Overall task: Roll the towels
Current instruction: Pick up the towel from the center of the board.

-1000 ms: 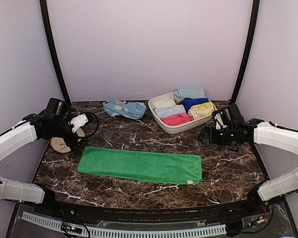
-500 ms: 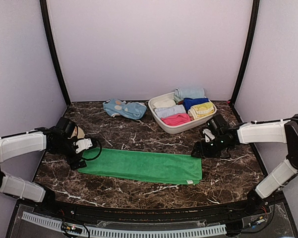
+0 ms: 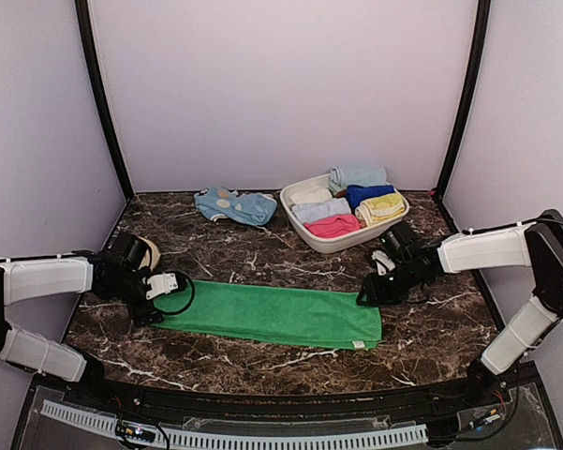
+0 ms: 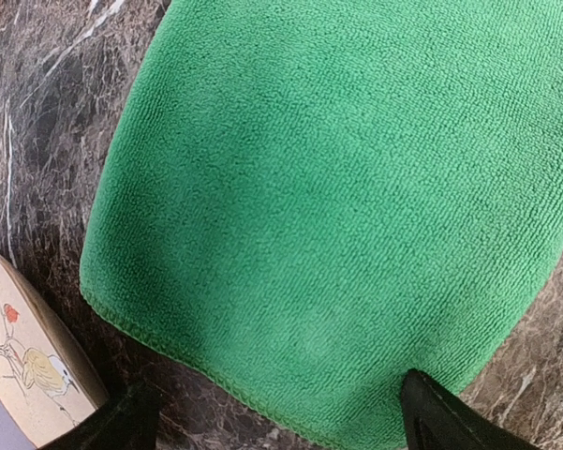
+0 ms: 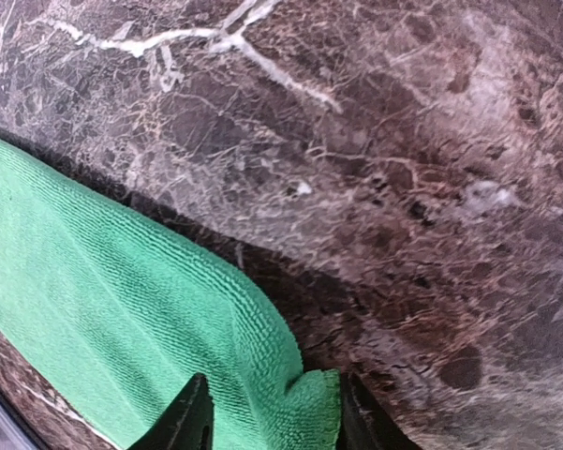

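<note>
A bright green towel (image 3: 272,314) lies folded in a long strip across the middle of the marble table. My left gripper (image 3: 155,302) is low at its left end. In the left wrist view the jaws (image 4: 281,422) stand open, one finger on each side of the towel's end (image 4: 337,206). My right gripper (image 3: 367,295) is down at the towel's far right corner. In the right wrist view its jaws (image 5: 274,417) have closed in on that corner (image 5: 309,403), and the cloth is puckered between the fingers.
A tan oval disc with a leaf print (image 3: 148,251) leans just behind the left gripper and shows in the left wrist view (image 4: 28,366). A blue spotted cloth (image 3: 234,204) lies at the back. A white basket (image 3: 347,244) at the back right holds several rolled cloths.
Both arms came in and down to the towel's two ends. The right jaws narrowed onto the far right corner. The left gripper moved from beside the disc to the left end.
</note>
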`<move>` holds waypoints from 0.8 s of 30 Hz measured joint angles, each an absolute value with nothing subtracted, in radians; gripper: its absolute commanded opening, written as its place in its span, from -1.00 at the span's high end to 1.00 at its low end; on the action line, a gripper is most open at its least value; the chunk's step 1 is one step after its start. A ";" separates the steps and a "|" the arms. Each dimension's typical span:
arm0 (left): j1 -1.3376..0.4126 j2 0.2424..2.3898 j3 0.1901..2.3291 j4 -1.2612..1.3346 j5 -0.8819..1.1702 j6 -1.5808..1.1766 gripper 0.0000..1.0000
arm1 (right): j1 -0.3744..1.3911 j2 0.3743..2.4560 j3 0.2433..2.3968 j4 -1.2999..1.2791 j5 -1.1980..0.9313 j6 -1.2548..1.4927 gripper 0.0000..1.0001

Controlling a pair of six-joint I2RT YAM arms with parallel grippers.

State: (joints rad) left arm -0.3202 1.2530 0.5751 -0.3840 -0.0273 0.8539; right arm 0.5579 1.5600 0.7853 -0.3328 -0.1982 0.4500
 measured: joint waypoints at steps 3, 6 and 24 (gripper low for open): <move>-0.326 1.253 0.574 -0.376 -0.031 0.858 -0.81 | 0.568 1.560 0.785 -0.335 -0.210 0.455 0.56; -0.331 1.253 0.571 -0.369 -0.038 0.865 -0.80 | 0.569 1.559 0.789 -0.347 -0.210 0.461 1.00; -0.503 1.242 0.650 -0.475 0.091 0.808 -0.98 | 0.441 1.518 0.955 -0.675 0.092 0.392 1.00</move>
State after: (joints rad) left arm -0.5026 1.2419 0.6498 -0.4747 0.0910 0.8078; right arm 0.4408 1.5177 0.9546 -0.6754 0.0917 0.3923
